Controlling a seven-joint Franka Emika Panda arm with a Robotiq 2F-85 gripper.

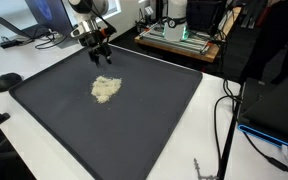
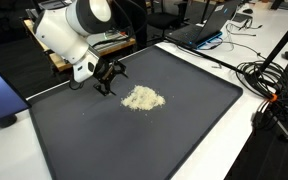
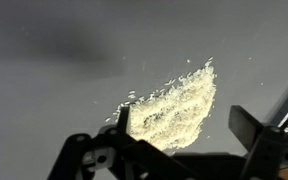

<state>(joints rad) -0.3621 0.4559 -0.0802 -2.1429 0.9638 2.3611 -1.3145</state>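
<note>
Pincer wide open, empty, tips downward, low over mat near pale heap.

The pile is pale cream, finely speckled with lighter crumbs at its edges. The mat is plain dark grey, without pattern. The gripper is black, and the arm is glossy white with dark grey joints. The counter is white. The laptop screen glows blue. The cables are black.
</note>
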